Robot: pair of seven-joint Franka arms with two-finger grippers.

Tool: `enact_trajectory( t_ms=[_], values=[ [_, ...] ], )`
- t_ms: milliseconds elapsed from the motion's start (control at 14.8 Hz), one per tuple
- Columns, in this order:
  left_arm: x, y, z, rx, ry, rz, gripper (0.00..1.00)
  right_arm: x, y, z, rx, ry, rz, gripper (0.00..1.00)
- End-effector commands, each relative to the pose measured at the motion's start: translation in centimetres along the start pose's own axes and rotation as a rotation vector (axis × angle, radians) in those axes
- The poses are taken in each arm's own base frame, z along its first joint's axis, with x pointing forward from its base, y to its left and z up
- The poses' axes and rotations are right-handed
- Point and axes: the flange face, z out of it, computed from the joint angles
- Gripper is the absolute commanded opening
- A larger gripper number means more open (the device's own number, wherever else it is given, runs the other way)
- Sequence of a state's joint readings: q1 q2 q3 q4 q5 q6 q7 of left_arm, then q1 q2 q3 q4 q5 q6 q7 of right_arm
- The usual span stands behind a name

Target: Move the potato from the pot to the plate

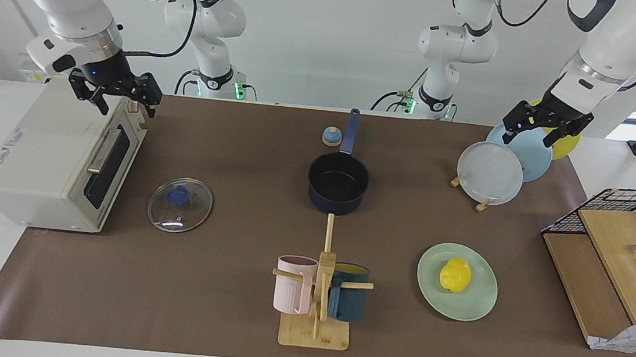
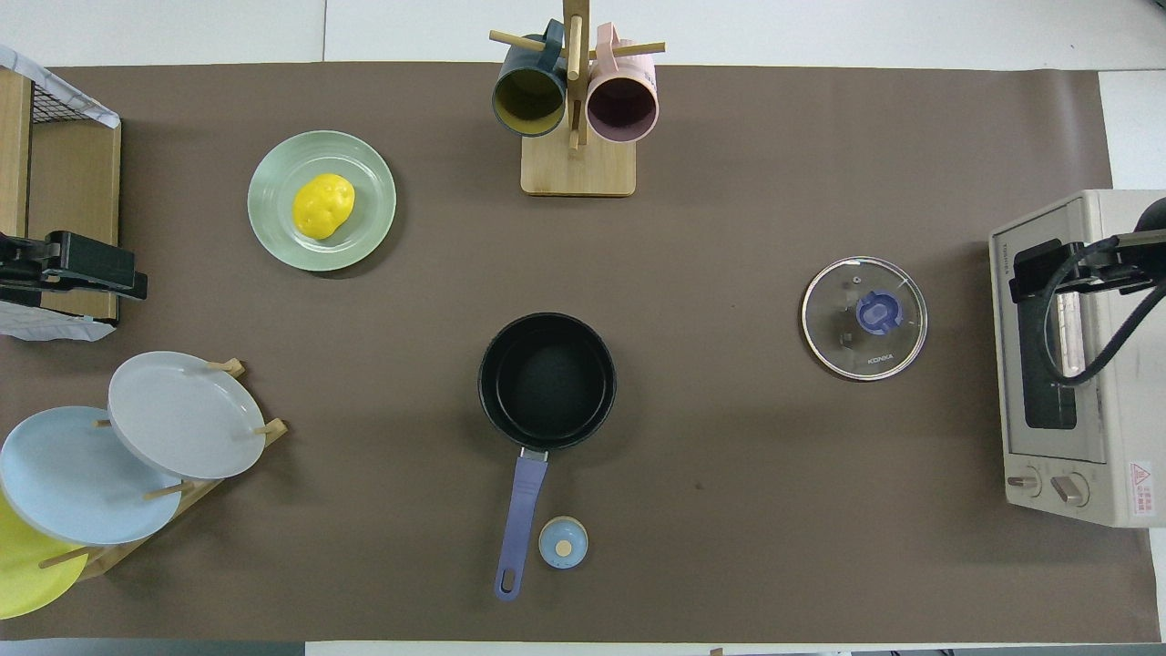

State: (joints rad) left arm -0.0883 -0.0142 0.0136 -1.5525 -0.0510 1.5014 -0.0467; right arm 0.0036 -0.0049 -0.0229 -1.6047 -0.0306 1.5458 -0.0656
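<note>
Brown-covered counter (image 1: 223, 309): potato (image 1: 455, 274) on plate (image 1: 478, 305), lower right; pot (image 1: 338, 183) centre. Left end effector (image 1: 539, 131) upper right, right end effector (image 1: 121, 97) upper left, both spread wide, empty.

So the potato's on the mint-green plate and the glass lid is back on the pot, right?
Not quite. The potato is on the mint-green plate, but the overhead view shows the glass lid lying on the table toward the right arm's end, with the pot uncovered.
</note>
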Motion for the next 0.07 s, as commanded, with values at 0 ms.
enact_trajectory(
  t_ms=[0],
  values=[
    [-0.19,0.14,-0.09,0.027,-0.011,0.012,1.00,-0.46,0.11,-0.01,0.022,0.006,0.021,1.00]
  ],
)
